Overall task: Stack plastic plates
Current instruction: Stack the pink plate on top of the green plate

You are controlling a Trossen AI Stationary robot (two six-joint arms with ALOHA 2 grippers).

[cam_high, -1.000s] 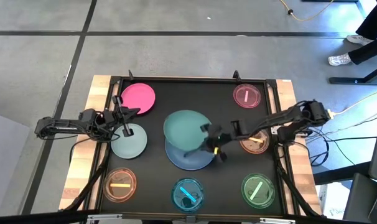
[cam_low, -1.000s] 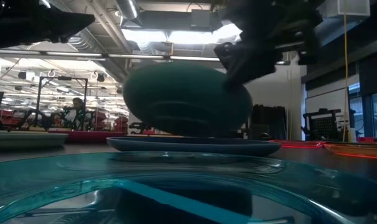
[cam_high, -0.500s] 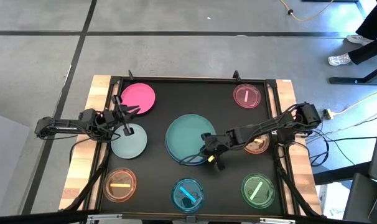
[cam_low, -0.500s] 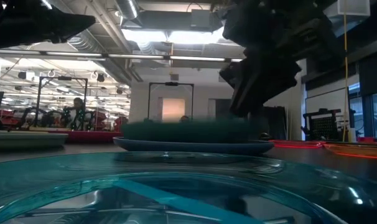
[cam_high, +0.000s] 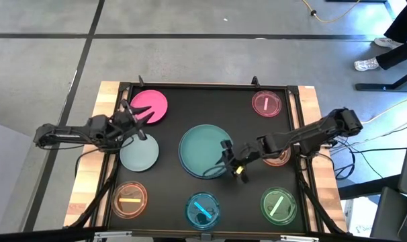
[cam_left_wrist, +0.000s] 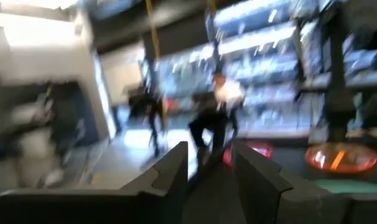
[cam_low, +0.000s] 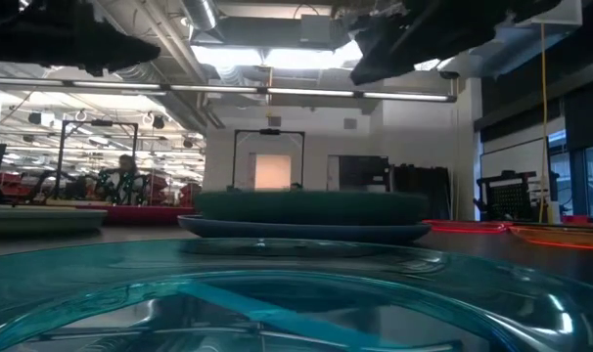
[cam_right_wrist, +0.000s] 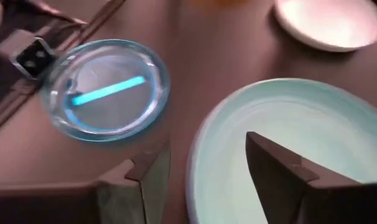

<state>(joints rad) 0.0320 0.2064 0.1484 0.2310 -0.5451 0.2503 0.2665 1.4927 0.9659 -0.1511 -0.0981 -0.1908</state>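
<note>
The teal plate sits on the blue plate mid-tabletop. Right gripper hovers at its rim, jaws open (empty). Left gripper, jaws open, hangs near the pink plate.

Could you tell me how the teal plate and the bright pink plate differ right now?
The teal plate is larger; the bright pink plate is smaller. The teal one rests on a blue plate mid-table; the pink one lies alone near the left gripper. Both are round and opaque.
</note>
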